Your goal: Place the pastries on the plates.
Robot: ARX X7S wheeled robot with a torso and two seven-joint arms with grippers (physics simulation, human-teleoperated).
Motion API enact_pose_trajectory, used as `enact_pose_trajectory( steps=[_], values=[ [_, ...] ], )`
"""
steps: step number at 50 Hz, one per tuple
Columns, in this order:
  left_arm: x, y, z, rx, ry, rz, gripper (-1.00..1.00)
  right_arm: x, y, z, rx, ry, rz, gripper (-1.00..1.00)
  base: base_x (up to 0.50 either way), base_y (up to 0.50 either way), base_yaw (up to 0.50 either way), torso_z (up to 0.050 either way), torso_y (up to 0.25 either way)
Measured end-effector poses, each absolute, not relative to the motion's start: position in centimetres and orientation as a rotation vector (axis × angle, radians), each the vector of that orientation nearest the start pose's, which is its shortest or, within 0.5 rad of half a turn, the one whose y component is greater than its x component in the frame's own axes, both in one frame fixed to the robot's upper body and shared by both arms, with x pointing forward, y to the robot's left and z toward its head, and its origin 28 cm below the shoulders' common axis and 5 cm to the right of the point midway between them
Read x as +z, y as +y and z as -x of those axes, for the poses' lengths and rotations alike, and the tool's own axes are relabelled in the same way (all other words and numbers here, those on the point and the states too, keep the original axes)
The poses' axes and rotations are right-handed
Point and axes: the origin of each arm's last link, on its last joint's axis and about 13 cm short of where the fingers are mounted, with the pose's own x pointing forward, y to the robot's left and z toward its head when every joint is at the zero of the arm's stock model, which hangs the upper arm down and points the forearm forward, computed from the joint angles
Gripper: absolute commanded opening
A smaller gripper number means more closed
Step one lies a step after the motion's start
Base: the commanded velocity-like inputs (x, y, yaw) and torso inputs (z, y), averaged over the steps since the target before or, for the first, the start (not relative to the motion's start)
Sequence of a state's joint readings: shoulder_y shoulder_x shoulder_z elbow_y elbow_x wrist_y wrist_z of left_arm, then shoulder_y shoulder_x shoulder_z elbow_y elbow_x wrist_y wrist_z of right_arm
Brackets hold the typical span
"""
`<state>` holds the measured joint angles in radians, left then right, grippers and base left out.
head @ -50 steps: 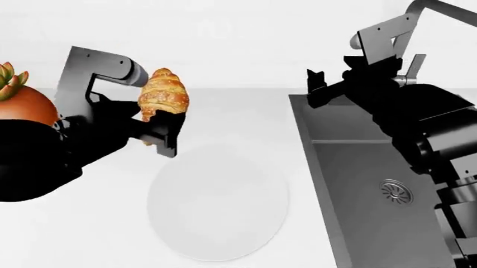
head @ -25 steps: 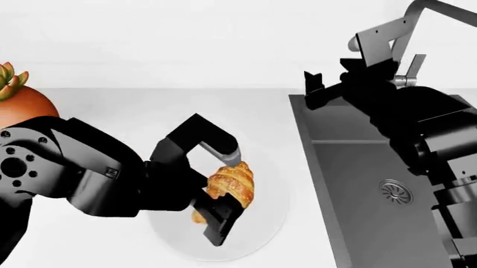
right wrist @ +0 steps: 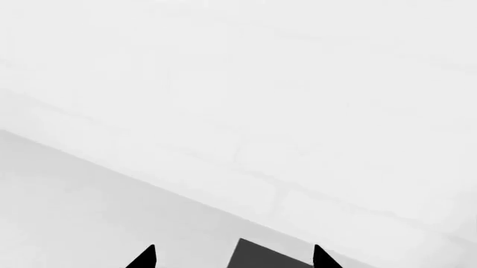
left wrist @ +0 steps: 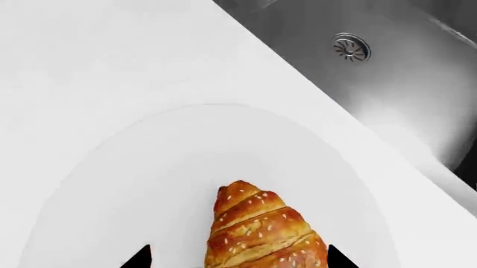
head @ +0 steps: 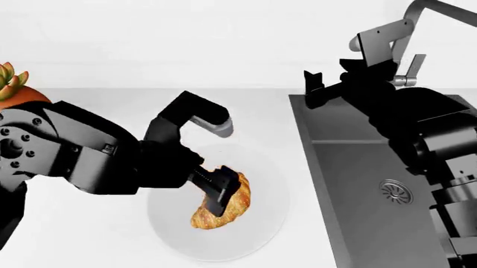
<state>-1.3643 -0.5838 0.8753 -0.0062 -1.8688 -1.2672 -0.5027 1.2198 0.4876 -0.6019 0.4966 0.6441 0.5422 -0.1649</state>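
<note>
So the croissant (head: 221,204) is down on the plate (head: 257,243) now — half a second ago it was hanging a bit above the plate in the left gripper (head: 216,192), and a second ago it was way up by the back of the counter (head: 111,245). In the left wrist view the fingertips sit on either side of the croissant (left wrist: 265,234) with white plate (left wrist: 149,167) showing in the gaps, so the jaws look parted rather than pinching; I'd say it's been let go, or near enough. One pastry basically done.

Further back, the right gripper (head: 313,89) hangs over the back corner of the sink (head: 350,184), tips spread wide, holding nothing. No sign of the bun or the second plate anywhere, so that half of the job isn't started.
</note>
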Motion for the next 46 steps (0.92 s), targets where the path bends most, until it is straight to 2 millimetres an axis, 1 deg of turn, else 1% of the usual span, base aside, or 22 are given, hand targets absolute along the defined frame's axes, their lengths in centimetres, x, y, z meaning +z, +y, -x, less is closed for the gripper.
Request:
enact_pose_trajectory(
  steps=[5, 10, 13, 17, 23, 30, 33, 36, 39, 46],
  values=[
    [27.3, 20.6, -28.3, -0.578, 0.523, -0.133, 1.00, 24.5, -17.6, -39.1, 0.305, 0.051, 0.145, 1.00, 0.00, 0.00, 0.00, 0.000, 0.000],
    [28.4, 21.6, -28.9, -0.367, 0.326, -0.086, 1.00, 24.9, -17.0, -39.0, 0.291, 0.053, 0.116, 1.00, 0.00, 0.00, 0.00, 0.000, 0.000],
    [29.4, 22.3, -28.9, -0.267, 0.249, -0.070, 1.00, 25.6, -16.6, -38.6, 0.281, 0.048, 0.105, 1.00, 0.00, 0.00, 0.00, 0.000, 0.000],
    [31.0, 23.1, -28.8, -0.163, 0.163, -0.045, 1.00, 27.2, -16.1, -37.8, 0.278, 0.018, 0.116, 1.00, 0.00, 0.00, 0.00, 0.000, 0.000],
    [34.2, 23.9, -28.3, -0.082, 0.040, -0.025, 1.00, 29.9, -15.3, -37.1, 0.278, -0.055, 0.168, 1.00, 0.00, 0.00, 0.00, 0.000, 0.000],
    [38.2, 24.3, -27.3, -0.044, -0.090, -0.018, 1.00, 33.2, -15.0, -36.8, 0.266, -0.146, 0.227, 1.00, 0.00, 0.00, 0.00, 0.000, 0.000],
    [39.4, 24.4, -26.9, -0.036, -0.130, -0.017, 1.00, 34.2, -15.0, -36.6, 0.258, -0.177, 0.247, 1.00, 0.00, 0.00, 0.00, 0.000, 0.000],
    [40.1, 24.5, -26.5, -0.032, -0.153, -0.017, 1.00, 35.0, -15.0, -36.3, 0.248, -0.199, 0.261, 1.00, 0.00, 0.00, 0.00, 0.000, 0.000],
    [40.3, 24.9, -26.0, -0.026, -0.162, -0.021, 1.00, 35.3, -15.1, -35.8, 0.233, -0.207, 0.268, 1.00, 0.00, 0.00, 0.00, 0.000, 0.000],
    [39.5, 26.3, -24.7, 0.002, -0.145, -0.033, 1.00, 35.2, -15.7, -33.9, 0.198, -0.204, 0.223, 1.00, 0.00, 0.00, 0.00, 0.000, 0.000]
  ],
)
